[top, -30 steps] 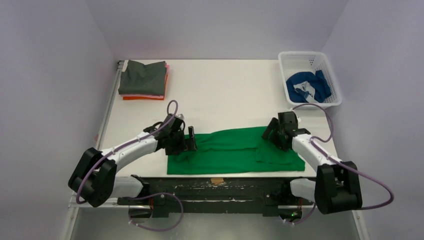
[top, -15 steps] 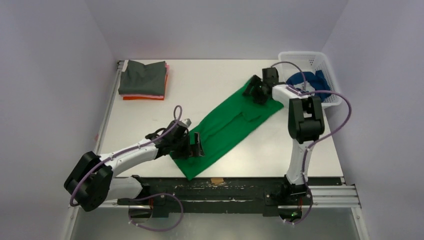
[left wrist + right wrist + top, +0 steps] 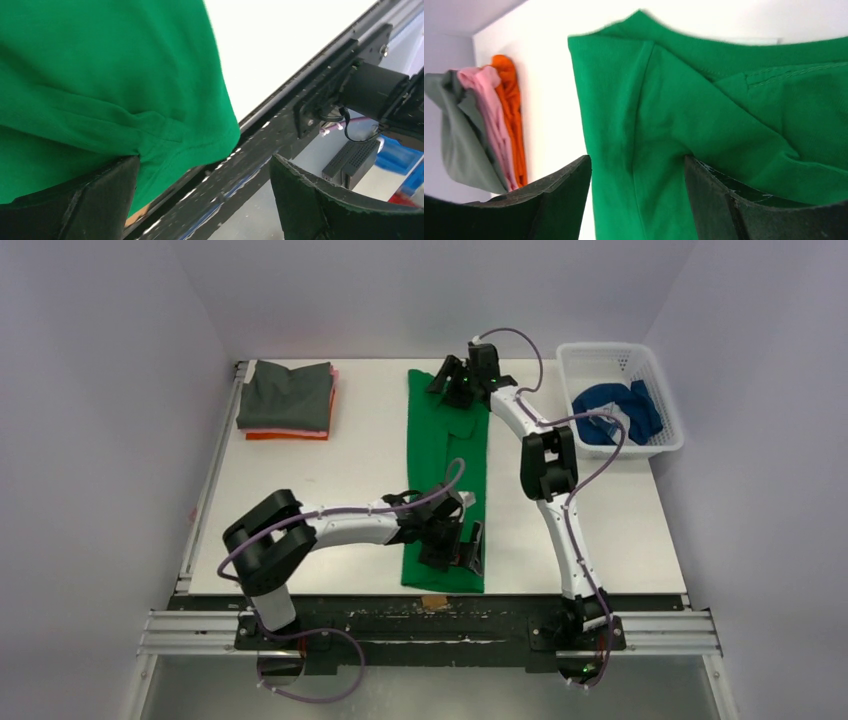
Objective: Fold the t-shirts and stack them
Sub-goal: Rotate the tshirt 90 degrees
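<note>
The bright green t-shirt [image 3: 445,455] lies as a long narrow strip from the table's far middle to its near edge. My left gripper [image 3: 458,545] stands open over its near end. Both its fingers are over the green cloth [image 3: 100,75], inside the table edge. My right gripper [image 3: 452,390] is at the far end, open. In the right wrist view its jaws [image 3: 636,162] straddle the green cloth [image 3: 704,100] near a sleeve. Folded dark grey, pink and orange t-shirts [image 3: 288,400] are stacked at the far left.
A white lattice basket [image 3: 610,352] at the far right holds a blue t-shirt [image 3: 610,412]. The black rail [image 3: 430,625] runs along the near edge, with a small tan tape piece [image 3: 434,600] on it. The folded stack [image 3: 494,115] shows left of the right gripper.
The green shirt has swung from lying along the near edge to pointing away from the arms. The right gripper swept to the far middle; the left gripper slid right along the near edge.
</note>
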Robot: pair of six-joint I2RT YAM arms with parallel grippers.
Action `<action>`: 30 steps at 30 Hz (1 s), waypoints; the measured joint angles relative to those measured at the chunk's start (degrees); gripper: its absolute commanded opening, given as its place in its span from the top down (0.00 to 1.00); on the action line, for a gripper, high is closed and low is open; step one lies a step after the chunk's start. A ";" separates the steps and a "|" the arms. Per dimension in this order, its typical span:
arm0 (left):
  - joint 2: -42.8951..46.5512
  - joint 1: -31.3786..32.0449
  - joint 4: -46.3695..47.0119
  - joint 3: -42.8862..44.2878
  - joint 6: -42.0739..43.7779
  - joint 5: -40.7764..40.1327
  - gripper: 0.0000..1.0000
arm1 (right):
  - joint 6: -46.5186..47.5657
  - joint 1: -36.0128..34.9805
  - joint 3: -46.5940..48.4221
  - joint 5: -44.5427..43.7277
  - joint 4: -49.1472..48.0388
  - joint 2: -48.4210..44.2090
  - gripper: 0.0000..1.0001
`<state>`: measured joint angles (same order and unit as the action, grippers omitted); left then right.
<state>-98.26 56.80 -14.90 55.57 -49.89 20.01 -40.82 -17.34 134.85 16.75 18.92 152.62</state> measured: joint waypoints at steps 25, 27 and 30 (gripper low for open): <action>28.89 10.69 -21.51 -7.80 -1.07 -19.65 0.00 | 15.32 -1.25 -26.29 -5.84 6.16 -40.52 0.24; 28.41 6.43 -19.23 -9.55 -0.94 -19.63 0.01 | 14.91 -1.60 -40.79 -6.97 3.30 -52.00 0.25; 24.68 3.52 -17.00 -9.79 -0.44 -19.58 0.11 | 12.55 -2.82 -62.23 -8.61 0.74 -67.32 0.27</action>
<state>-73.58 60.31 -31.90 45.78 -50.33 0.43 -28.27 -20.16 72.62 8.14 19.66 85.30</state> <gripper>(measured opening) 0.976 0.753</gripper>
